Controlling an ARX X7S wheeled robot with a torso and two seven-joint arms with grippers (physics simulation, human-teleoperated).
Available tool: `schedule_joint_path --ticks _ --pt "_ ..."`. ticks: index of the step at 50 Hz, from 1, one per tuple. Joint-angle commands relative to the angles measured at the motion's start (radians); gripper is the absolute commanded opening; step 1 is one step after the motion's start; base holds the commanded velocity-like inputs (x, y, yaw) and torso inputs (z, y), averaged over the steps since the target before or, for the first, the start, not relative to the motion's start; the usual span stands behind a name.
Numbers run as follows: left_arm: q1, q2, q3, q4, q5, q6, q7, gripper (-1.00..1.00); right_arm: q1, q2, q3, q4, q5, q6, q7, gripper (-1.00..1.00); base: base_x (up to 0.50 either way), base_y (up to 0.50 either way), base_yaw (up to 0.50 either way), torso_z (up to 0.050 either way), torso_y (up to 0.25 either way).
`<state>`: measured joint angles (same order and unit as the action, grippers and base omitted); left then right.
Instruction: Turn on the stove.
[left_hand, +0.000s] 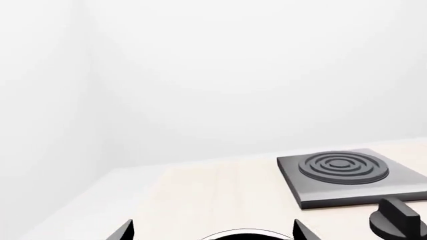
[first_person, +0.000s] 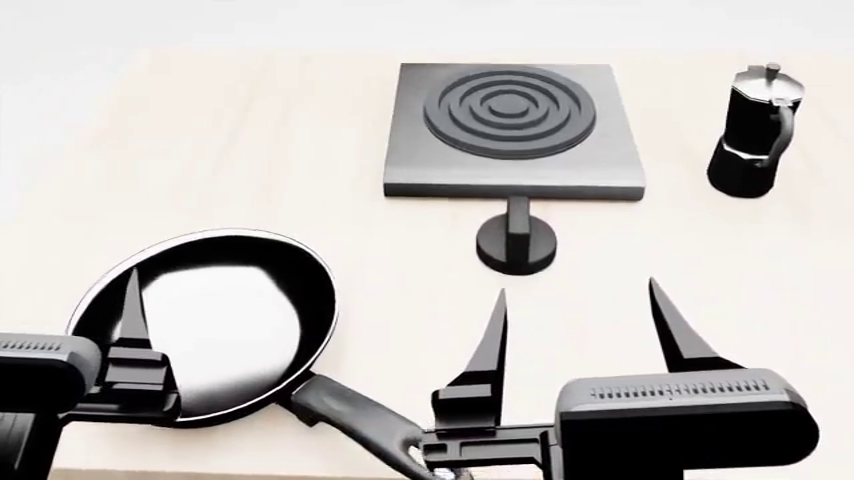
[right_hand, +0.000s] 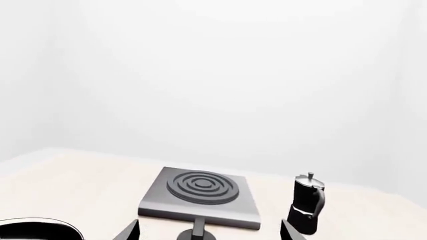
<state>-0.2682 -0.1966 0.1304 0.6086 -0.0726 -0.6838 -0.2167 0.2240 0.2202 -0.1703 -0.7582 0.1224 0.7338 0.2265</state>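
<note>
The stove (first_person: 514, 160) is a grey square plate with a dark ringed burner at the table's far middle. Its round black knob (first_person: 517, 245) stands just in front of it, with its ridge pointing at the plate. My right gripper (first_person: 581, 320) is open and empty, hovering a little nearer than the knob, with the knob ahead between its fingertips (right_hand: 130, 231). My left gripper (left_hand: 210, 232) is open and empty, above the black frying pan (first_person: 220, 320). In the left wrist view the stove (left_hand: 353, 182) and knob (left_hand: 397, 222) show off to one side.
A black moka pot (first_person: 754, 135) stands right of the stove, also in the right wrist view (right_hand: 307, 207). The frying pan's handle (first_person: 367, 425) points toward my right gripper's base. The light wooden table (first_person: 200, 150) extends left of the stove.
</note>
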Motion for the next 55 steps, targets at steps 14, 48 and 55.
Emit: schedule_joint_path --ticks 14,48,55 --pt "-0.003 -0.010 0.008 -0.020 -0.009 0.012 -0.014 1.00 0.006 0.006 -0.007 0.015 0.019 0.004 0.009 1.00 0.24 0.00 0.00 0.000 0.000" --pt "-0.005 -0.021 0.022 -0.019 -0.019 0.016 -0.033 1.00 0.007 0.019 -0.012 0.021 0.036 -0.002 0.026 1.00 0.24 0.00 0.00 0.000 0.000" --pt "-0.005 -0.025 0.022 -0.017 -0.023 0.013 -0.036 1.00 0.008 0.021 -0.011 0.018 0.041 0.001 0.031 1.00 0.24 0.00 0.00 0.000 0.000"
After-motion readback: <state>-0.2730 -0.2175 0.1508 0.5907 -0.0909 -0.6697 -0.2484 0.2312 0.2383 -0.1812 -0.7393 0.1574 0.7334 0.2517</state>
